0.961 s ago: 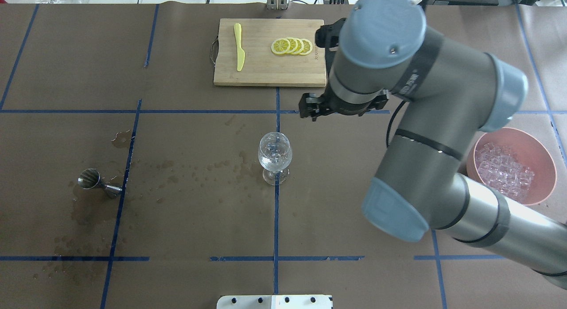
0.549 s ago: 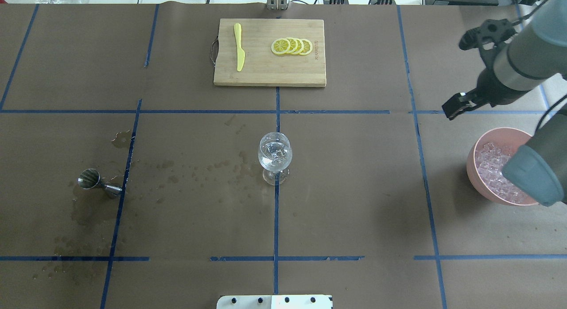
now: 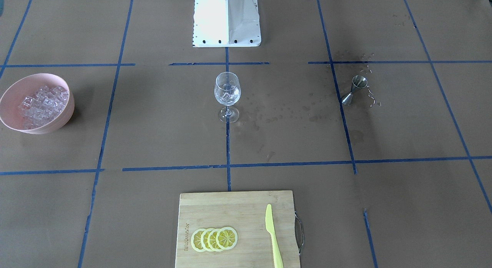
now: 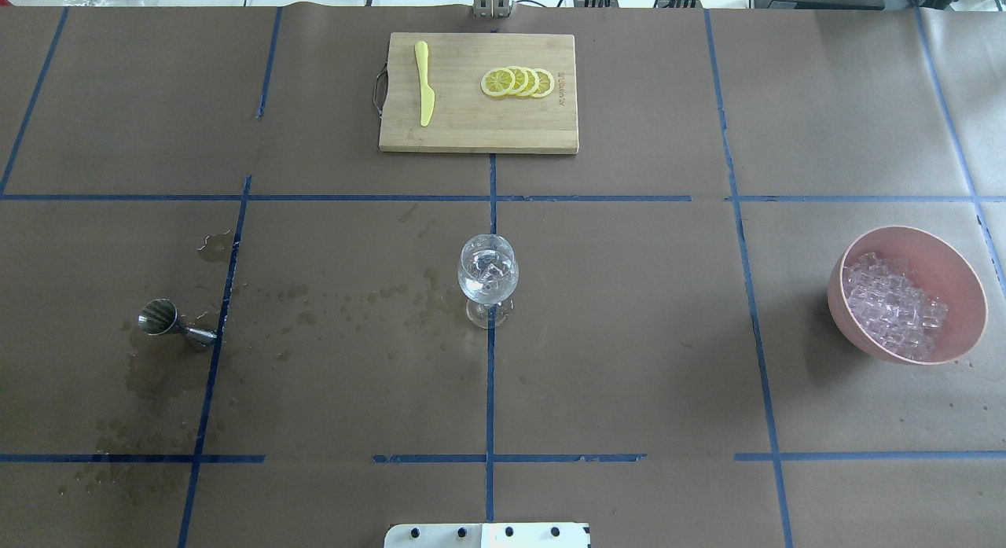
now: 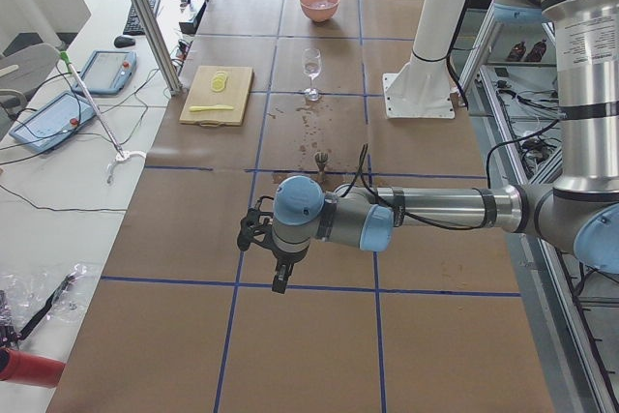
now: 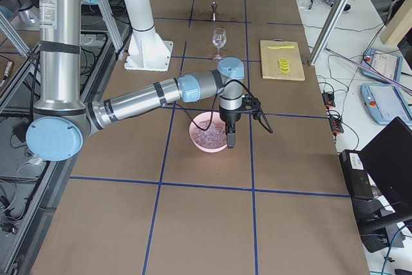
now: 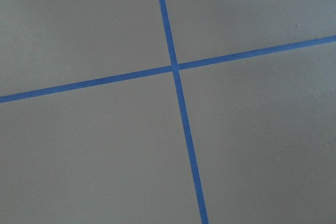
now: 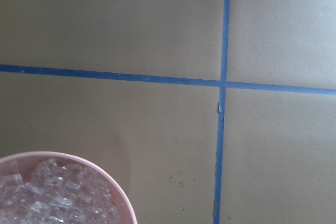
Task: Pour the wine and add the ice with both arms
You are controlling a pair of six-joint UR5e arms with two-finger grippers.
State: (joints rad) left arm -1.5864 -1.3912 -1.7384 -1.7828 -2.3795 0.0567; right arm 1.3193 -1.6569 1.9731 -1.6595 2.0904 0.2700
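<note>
The grey tubular right arm (image 6: 161, 98) has withdrawn from the overhead view. The pink round bowl (image 6: 193, 138) now lies just beside its black two-finger tool (image 6: 230, 143).

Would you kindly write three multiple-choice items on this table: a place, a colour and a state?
1. The lemon slices lie: A on a plate; B on the cutting board; C in a cup.
2. The bowl of ice is: A blue; B green; C pink.
3. The wine glass is: A upright; B tipped over; C upside down.
Answers: 1 B, they overlap on the wooden board; 2 C, its wall is pink; 3 A, it stands on its foot.
</note>
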